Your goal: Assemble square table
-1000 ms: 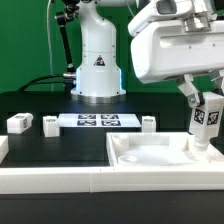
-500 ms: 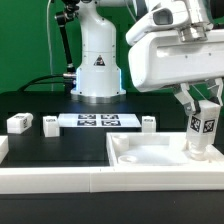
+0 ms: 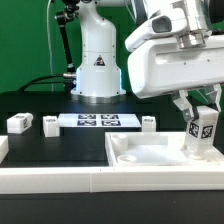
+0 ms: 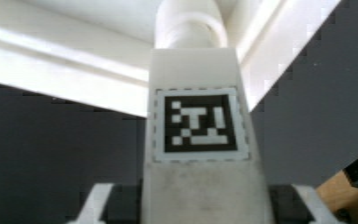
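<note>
Can't tell leg (image 3: 203, 133) base from white square top (image 3: 150, 151); upright, tagged, pinched by gripper (image 3: 200, 108) nr top's corner, ext. view's right.

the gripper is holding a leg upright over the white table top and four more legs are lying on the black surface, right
No: three loose legs, not four, lie on the black surface, as the exterior view shows. The gripper does hold a leg upright over the table top.

Arm low at the exterior view's right
Pincer (image 3: 203, 110) points down at a slant (bulky white wrist above it), its two fingers closed against an upright leg (image 3: 203, 137).
</note>
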